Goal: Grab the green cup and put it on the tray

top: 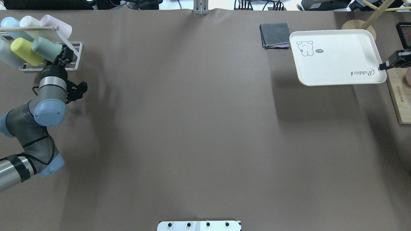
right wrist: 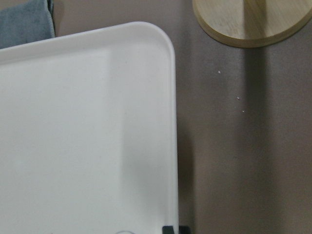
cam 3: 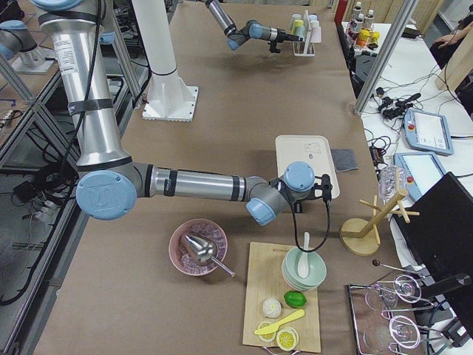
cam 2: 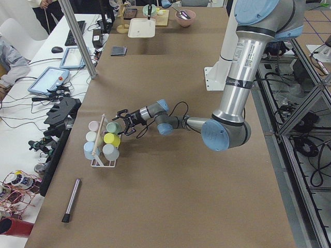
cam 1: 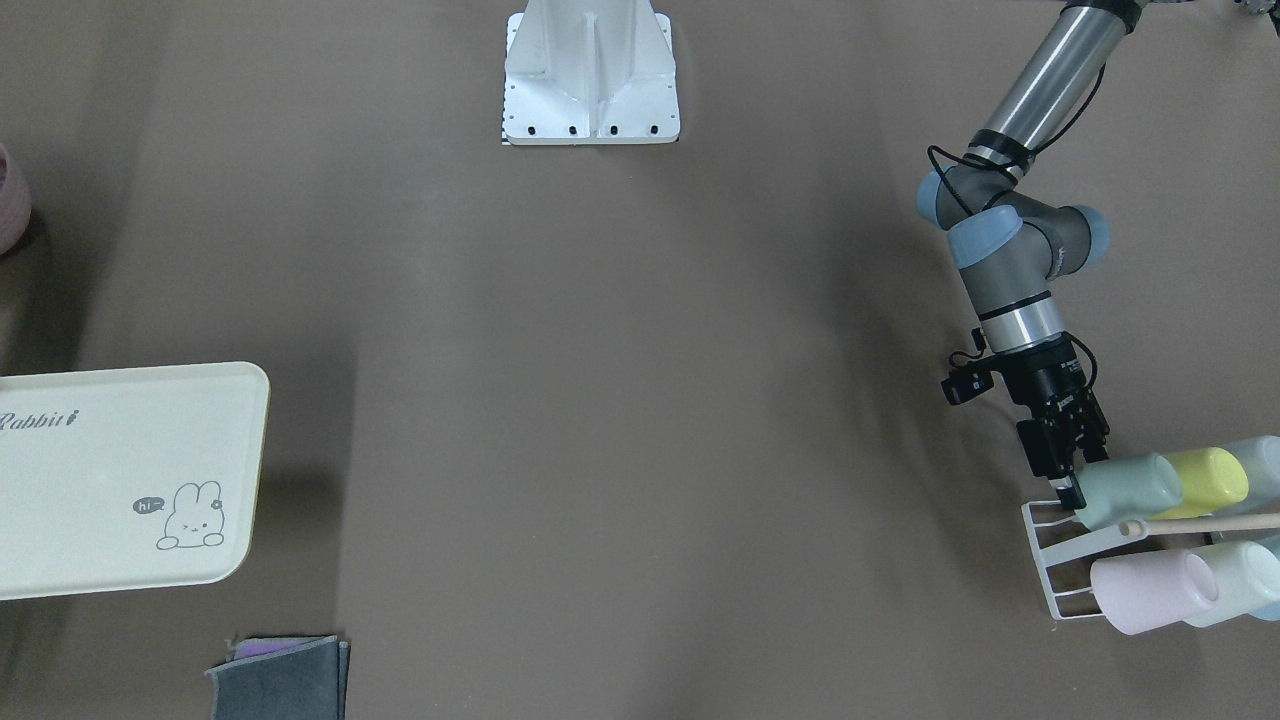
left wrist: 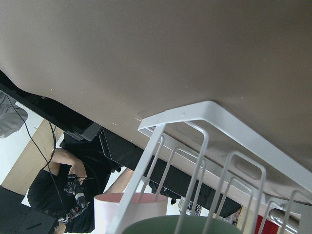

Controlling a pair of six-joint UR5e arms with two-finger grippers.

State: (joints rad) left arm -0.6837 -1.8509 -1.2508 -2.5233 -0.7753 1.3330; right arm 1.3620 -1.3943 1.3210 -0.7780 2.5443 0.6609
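The green cup (cam 1: 1130, 488) stands upside down on a peg of the white wire rack (cam 1: 1050, 560), next to a yellow cup (cam 1: 1210, 478). It also shows in the overhead view (top: 46, 48) and at the bottom of the left wrist view (left wrist: 180, 226). My left gripper (cam 1: 1078, 478) is at the cup's side, jaws apart. The cream Rabbit tray (top: 337, 57) hangs above the table at the far right. My right gripper (top: 382, 66) is shut on its rim; a fingertip (right wrist: 174, 229) shows at the tray's edge (right wrist: 73, 136).
The rack holds several other pastel cups, among them a pink cup (cam 1: 1150, 590). A folded grey cloth (top: 275, 34) lies beside the tray. A wooden stand base (top: 356, 24) and a cutting board (top: 399, 96) are at the right end.
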